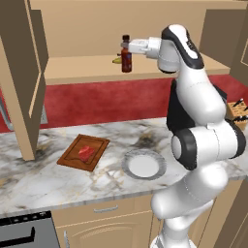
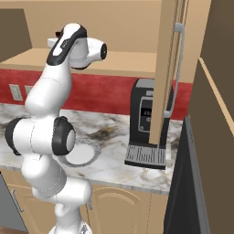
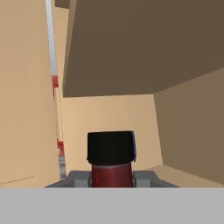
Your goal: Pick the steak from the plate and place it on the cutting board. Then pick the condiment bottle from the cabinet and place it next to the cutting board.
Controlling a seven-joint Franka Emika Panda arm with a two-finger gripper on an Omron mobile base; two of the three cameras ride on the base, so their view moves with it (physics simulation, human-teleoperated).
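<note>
One bottle mattered here. In the left base view the gripper (image 1: pixel 127 48) reached level into the cabinet (image 1: pixel 87 68) and was clamped on the condiment bottle (image 1: pixel 126 57) just under its black cap. The bottle stood upright, apparently resting on the shelf, with a yellow banana (image 1: pixel 116 61) just beside it on the side away from the arm. Far below the gripper, on the marble counter (image 1: pixel 43 179), the steak (image 1: pixel 86 152) lay on the cutting board (image 1: pixel 83 152), and the plate (image 1: pixel 144 164) sat bare beside the board, nearer the arm's base.

In the right base view the arm's upper links hid the gripper; the plate's rim (image 2: pixel 93 151) showed well below it behind the elbow, and a dark coffee machine (image 2: pixel 147 123) stood on the counter off to the side.

In the hand view the bottle's cap (image 3: pixel 110 146) and dark red neck sat squarely between the two fingertips (image 3: pixel 144 178), the cabinet's back wall beyond.

The bottle looked rigid, light and smooth-sided, so likely slippery; a hold high at the neck could let it swing, and a grip nearer the labelled body would probably carry it steadier.
</note>
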